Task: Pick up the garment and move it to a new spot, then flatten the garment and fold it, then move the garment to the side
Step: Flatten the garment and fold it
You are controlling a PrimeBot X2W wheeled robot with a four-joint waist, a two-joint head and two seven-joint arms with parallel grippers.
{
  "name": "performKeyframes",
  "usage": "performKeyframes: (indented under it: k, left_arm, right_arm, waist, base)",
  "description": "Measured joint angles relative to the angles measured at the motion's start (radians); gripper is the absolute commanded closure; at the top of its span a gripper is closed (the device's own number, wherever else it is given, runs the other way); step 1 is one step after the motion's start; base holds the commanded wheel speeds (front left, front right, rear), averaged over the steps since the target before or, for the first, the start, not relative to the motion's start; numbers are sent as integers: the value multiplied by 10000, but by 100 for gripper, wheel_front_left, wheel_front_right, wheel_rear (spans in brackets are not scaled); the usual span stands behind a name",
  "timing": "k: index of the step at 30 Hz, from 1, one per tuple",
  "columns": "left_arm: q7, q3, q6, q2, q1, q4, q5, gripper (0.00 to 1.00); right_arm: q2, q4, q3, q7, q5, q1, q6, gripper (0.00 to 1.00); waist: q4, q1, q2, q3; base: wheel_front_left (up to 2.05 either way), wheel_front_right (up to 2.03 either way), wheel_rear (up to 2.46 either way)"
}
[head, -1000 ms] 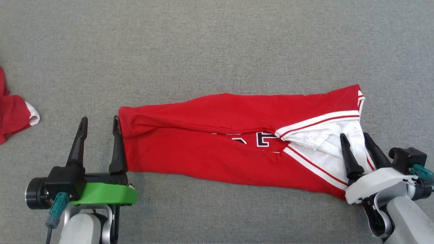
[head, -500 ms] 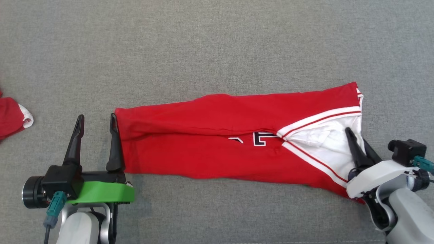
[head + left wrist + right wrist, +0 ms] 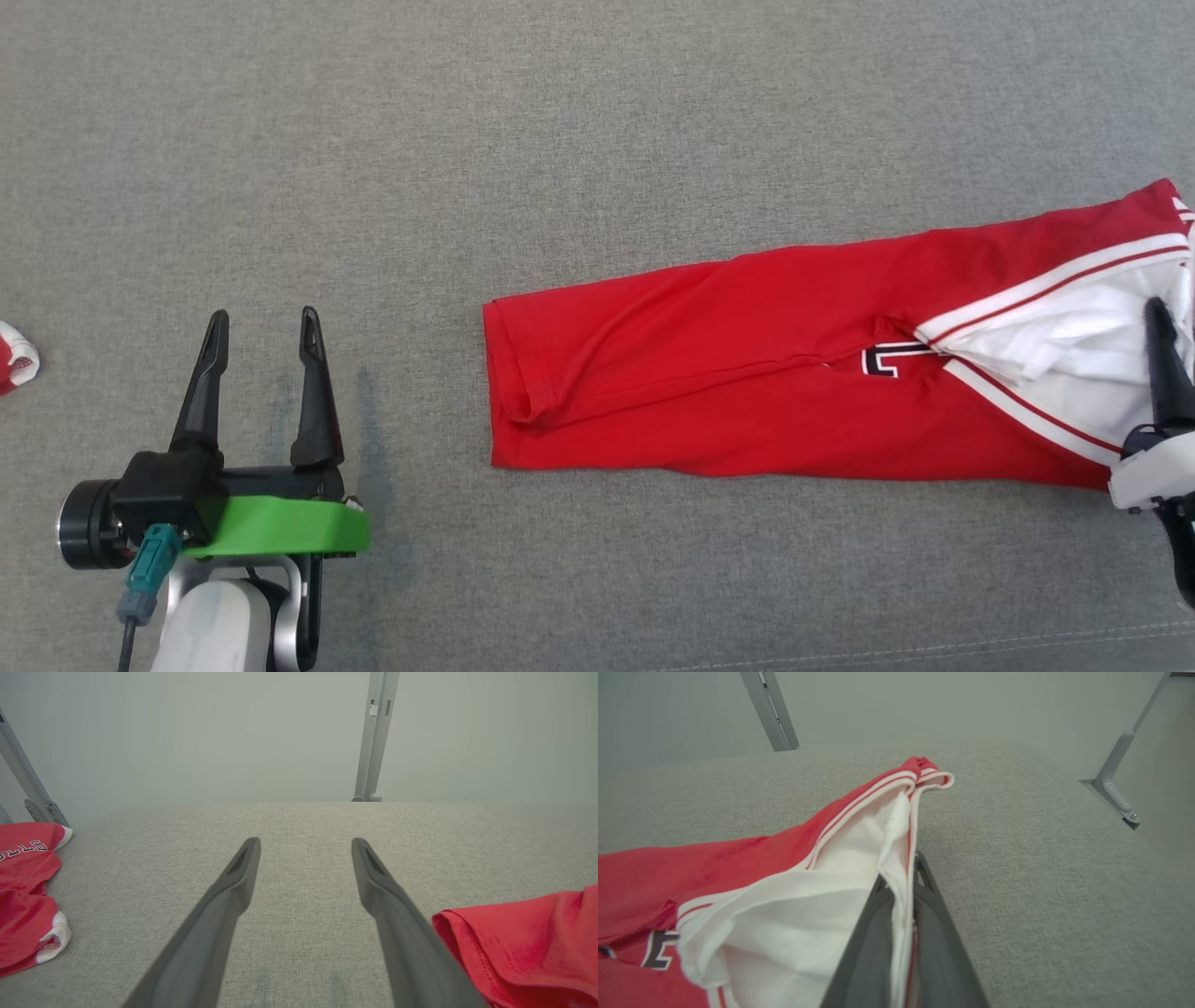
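Observation:
The garment [image 3: 766, 373] is a red shirt with white striped trim and dark lettering, folded into a long strip across the grey surface. Its red hem end [image 3: 523, 942] lies just right of my left gripper's right finger in the left wrist view. My right gripper [image 3: 1162, 322] is shut on the garment's white edge at the far right; in the right wrist view its two fingers [image 3: 901, 877] pinch the white cloth [image 3: 822, 905]. My left gripper [image 3: 261, 327] stands open over bare surface, well left of the garment, nothing between its fingers [image 3: 303, 847].
Another red and white garment [image 3: 23, 896] lies at the surface's left edge, a corner of it [image 3: 14, 359] showing in the head view. Metal frame posts [image 3: 373, 737] [image 3: 768, 709] stand behind the far edge, and a bracket [image 3: 1115, 788] at the right side.
My right gripper shut on the garment's white edge and dragged the whole garment to the right, away from the left gripper. The left gripper stayed open in place.

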Motion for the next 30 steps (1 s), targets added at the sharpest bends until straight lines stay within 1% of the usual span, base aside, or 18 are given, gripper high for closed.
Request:
performKeyframes:
  k: [4,7,10,12,16,17,19,20,21,22,23,25,30]
  left_arm:
    - [-4,-38,-31,0,-61,10,-2,0]
    - [-2,-50,-50,6,-81,38,-4,0]
    - [-2,-82,-79,0,-111,54,-8,0]
    - [-2,-107,-90,-4,-131,90,-17,0]
    - [-2,-174,-123,-35,-184,128,-19,0]
    - [-4,-203,-153,-67,-260,148,-31,0]
    - [-6,-226,-167,-107,-340,155,-59,0]
    - [-6,-236,-174,-117,-359,157,-59,0]
    - [-6,-236,-174,-117,-359,157,-59,0]
    - [-6,-242,-186,-130,-362,159,-59,0]
    - [-6,-249,-211,-157,-380,171,-59,0]
    - [-12,-253,-232,-186,-419,184,-44,0]
    - [-15,-267,-263,-303,-565,211,-13,0]
  right_arm:
    - [188,-1028,477,102,-303,-129,-2,100]
    - [422,-2140,924,556,-612,-316,-2,100]
    - [853,-3208,1392,1191,-871,-411,-4,100]
    - [1170,-3764,1908,1595,-1057,-548,-8,100]
    - [1939,-4380,3112,2117,-1174,-980,-8,100]
    - [2253,-4351,3791,2217,-1145,-1238,-10,100]
    - [2545,-4119,4529,2265,-1070,-1523,-10,100]
    - [2698,-3921,4847,2263,-972,-1660,-10,100]
    - [2698,-3921,4847,2263,-972,-1660,-10,100]
    - [2821,-3691,5147,2234,-963,-1803,-8,100]
    - [3097,-3185,5630,2042,-842,-2065,-10,100]
    - [3340,-2592,6023,1802,-857,-2336,-10,100]
    - [3858,-1083,6640,1137,-811,-2826,-10,100]
  waist:
    - [-95,0,0,-42]
    - [-129,0,0,-72]
    - [-112,0,0,-103]
    - [-76,0,0,-121]
    - [29,0,0,-126]
    - [110,0,0,-113]
    - [194,0,0,-83]
    - [234,0,0,-58]
    - [234,0,0,-58]
    - [272,0,0,-29]
    - [351,0,0,37]
    - [442,0,0,106]
    - [682,0,0,271]
  base:
    - [0,0,0]
    - [0,0,0]
    - [0,0,0]
    - [0,0,0]
    - [0,0,0]
    - [0,0,0]
    - [0,0,0]
    - [0,0,0]
    - [0,0,0]
    - [0,0,0]
    - [0,0,0]
    - [0,0,0]
    - [0,0,0]
